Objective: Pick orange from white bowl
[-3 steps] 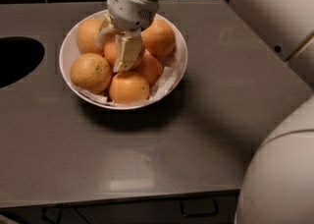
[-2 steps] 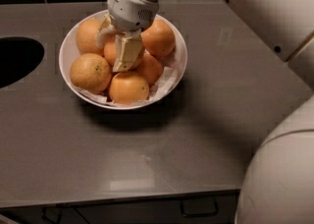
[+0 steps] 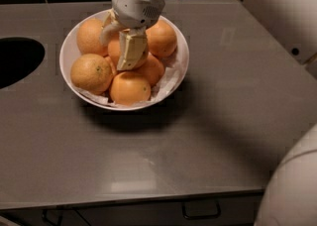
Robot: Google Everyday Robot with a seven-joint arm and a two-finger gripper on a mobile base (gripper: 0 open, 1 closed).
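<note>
The deep-orange round fruit (image 3: 114, 48) in the paper-lined white bowl (image 3: 64, 64) is found directly under the lowered pincer (image 3: 118, 54); its grip cannot be told.

The gripper (image 3: 122, 54), smooth cream plastic beneath a matt white plastic wrist casing (image 3: 136, 2), sat low inside the wide, round, glossy white bowl (image 3: 181, 46). The round orange fruit (image 3: 114, 51) against it had finely dimpled skin with a faint sheen. To the gripper's right, crumpled white paper lining (image 3: 168, 79) looked dull and creased. Below it lay a smooth grey countertop (image 3: 198, 145) of satin finish.
</note>
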